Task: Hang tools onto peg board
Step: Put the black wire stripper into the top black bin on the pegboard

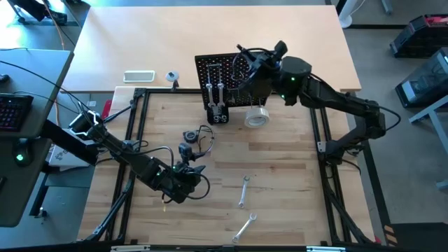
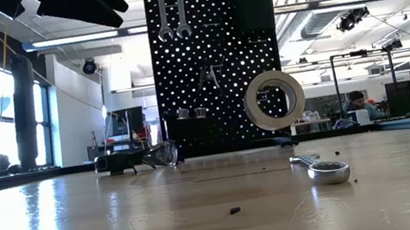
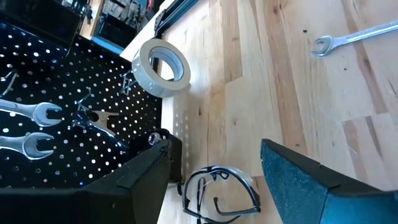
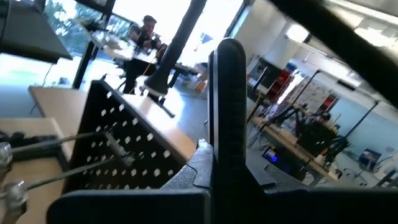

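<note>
Hovering low over the left front part of the tabletop [image 1: 280, 175], the left gripper [image 1: 183, 183] is holding its fingers [image 3: 298, 180] spread apart with nothing between them. Just beyond it, near the middle, a pair of safety glasses with a dark frame is lying flat on the wood. Two silver wrenches are lying loose farther right: one [image 1: 244, 190] near the centre front, another [image 1: 245, 227] close to the front edge. At the back, the peg board [image 1: 222, 78] is standing upright, with two wrenches [image 2: 170, 6] hanging side by side from hooks on its upper left and a pale tape roll [image 2: 274, 100] hanging on its right half. The right gripper [image 1: 246, 64] is reaching over the top of the board from the right, its fingers [image 4: 227, 118] pressed together and gripping nothing that can be seen. Beyond the board, a white flat device [image 1: 138, 76] is lying on the pale surface.
</note>
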Robot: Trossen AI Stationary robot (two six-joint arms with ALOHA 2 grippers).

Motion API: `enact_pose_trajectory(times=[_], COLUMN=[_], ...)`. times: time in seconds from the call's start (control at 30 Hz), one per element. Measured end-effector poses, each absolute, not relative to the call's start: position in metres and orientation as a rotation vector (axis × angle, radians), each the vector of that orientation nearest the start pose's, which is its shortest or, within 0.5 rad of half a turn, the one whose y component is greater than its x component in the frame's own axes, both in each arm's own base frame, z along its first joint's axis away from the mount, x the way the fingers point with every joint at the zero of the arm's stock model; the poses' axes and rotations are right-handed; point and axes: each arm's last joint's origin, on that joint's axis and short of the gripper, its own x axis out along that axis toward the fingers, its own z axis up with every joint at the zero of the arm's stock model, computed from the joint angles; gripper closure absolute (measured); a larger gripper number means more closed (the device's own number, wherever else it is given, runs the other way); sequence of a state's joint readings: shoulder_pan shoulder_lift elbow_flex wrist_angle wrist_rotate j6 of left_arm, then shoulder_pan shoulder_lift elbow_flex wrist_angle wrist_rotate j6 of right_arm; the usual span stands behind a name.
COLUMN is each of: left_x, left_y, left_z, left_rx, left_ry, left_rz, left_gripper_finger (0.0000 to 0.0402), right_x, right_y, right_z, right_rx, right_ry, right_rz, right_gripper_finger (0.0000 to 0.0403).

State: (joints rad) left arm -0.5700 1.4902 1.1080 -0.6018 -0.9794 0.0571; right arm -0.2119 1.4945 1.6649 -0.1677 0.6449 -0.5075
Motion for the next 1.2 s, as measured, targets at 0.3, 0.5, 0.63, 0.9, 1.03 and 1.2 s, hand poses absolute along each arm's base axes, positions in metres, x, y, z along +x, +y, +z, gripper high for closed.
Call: enact_pose_trajectory(times=[0.3,0.5,0.63,0.9,1.03,1.2], left_x=[0.261,0.261,0.261,0.261,0.261,0.261], left_y=[-0.140,-0.139,-0.139,-0.139,-0.139,-0.139], left_z=[0.261,0.261,0.261,0.262,0.262,0.262], left_rx=[0.745,0.744,0.744,0.747,0.748,0.749], left_ry=[0.718,0.719,0.719,0.719,0.719,0.719], left_rz=[0.355,0.357,0.357,0.356,0.355,0.355], left_gripper_finger=[0.0165,0.0165,0.0165,0.0165,0.0165,0.0165], right_x=[0.307,0.309,0.309,0.308,0.308,0.308], right_y=[-0.086,-0.087,-0.087,-0.088,-0.088,-0.087], right_z=[0.461,0.446,0.442,0.441,0.441,0.440], right_rx=[-0.465,-0.458,-0.449,-0.425,-0.425,-0.424], right_ry=[0.213,0.224,0.233,0.238,0.239,0.245], right_rz=[-0.854,-0.877,-0.894,-0.928,-0.924,-0.926], right_gripper_finger=[0.0386,0.0386,0.0377,0.0363,0.0365,0.0365])
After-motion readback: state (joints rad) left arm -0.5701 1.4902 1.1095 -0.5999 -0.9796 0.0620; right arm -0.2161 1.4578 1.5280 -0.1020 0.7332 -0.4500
